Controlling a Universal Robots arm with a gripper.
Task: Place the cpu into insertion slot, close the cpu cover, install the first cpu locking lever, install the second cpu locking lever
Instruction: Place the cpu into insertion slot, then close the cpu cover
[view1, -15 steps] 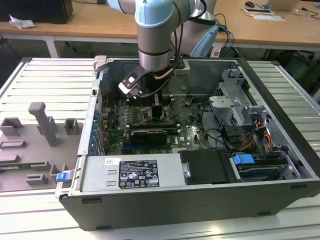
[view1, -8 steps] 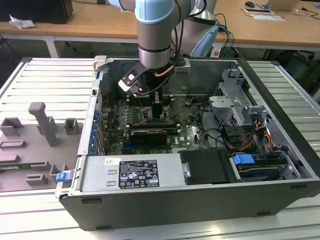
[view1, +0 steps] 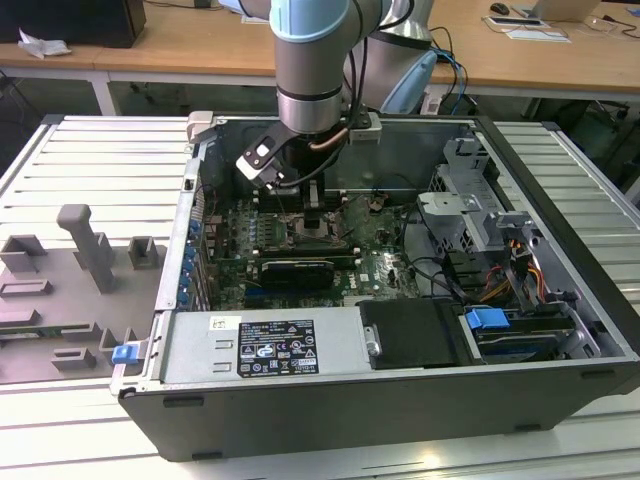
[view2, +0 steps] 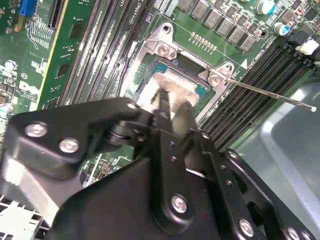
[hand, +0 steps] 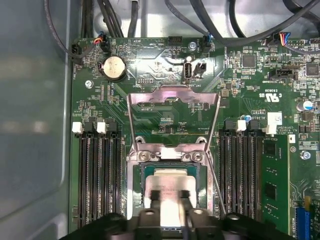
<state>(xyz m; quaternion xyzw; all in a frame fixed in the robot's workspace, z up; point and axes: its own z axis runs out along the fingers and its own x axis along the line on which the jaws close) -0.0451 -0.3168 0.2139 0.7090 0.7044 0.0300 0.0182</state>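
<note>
My gripper (view1: 313, 215) reaches down into the open computer case over the insertion slot (hand: 131, 185), a dark socket with a silver rim (view2: 162, 45). The cpu (hand: 172, 180), a pale silvery square chip, sits low in the slot opening between my fingertips (view2: 162, 97). The gripper (hand: 170, 197) looks partly open over it, as it does in the second wrist view (view2: 172, 100), where the cpu (view2: 172, 80) lies just beyond the tips. The cpu cover (hand: 172, 92) stands raised on its hinge beyond the slot. One thin locking lever (view2: 270, 95) sticks out sideways, unlatched.
Long black memory slots (hand: 97, 175) flank the socket on both sides. A black graphics card (view1: 295, 270) and the power supply (view1: 260, 345) lie nearer the case front. Cables and a drive cage (view1: 470, 200) fill the exterior view's right. Grey fixtures (view1: 90, 250) stand outside the case.
</note>
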